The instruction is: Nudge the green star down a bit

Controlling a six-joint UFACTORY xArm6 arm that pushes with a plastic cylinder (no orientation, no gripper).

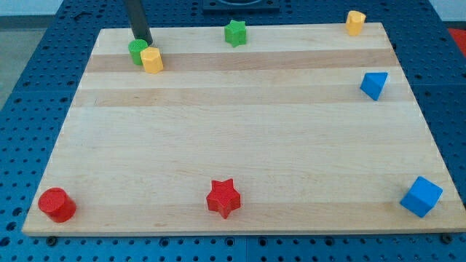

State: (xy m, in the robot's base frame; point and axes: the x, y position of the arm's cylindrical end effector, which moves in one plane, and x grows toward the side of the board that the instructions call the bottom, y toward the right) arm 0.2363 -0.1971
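Note:
The green star [235,33] sits near the top edge of the wooden board [240,138], a little left of centre. My tip [143,41] is at the view's top left, just behind a green cylinder [136,52], far to the left of the green star. A yellow hexagonal block [152,60] leans against that green cylinder on its right.
A yellow block [355,22] stands at the top right corner. A blue triangular block [374,84] is at the right edge, a blue cube [421,196] at the bottom right. A red star [223,198] is at the bottom centre, a red cylinder [57,204] at the bottom left.

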